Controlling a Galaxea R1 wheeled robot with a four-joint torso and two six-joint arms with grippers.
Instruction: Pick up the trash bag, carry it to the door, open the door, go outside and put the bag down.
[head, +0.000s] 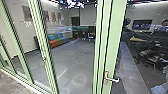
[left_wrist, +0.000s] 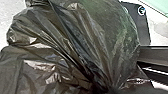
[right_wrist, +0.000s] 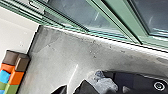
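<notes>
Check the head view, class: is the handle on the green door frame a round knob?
No, the handle is a lever that juts out sideways from the green door frame.

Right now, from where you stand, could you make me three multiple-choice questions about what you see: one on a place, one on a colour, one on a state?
1. Where is the lever handle?
A) On a seat
B) On the floor
C) On a framed upright

2. What colour is that upright?
A) Green
B) Red
C) Purple

3. How is the trash bag?
A) Spread flat
B) Gathered into folds
C) Rolled up tightly

1 C: the head view shows the handle low on the upright.
2 A: its face is pale green.
3 B: in the left wrist view, creases run together towards one point.
</notes>
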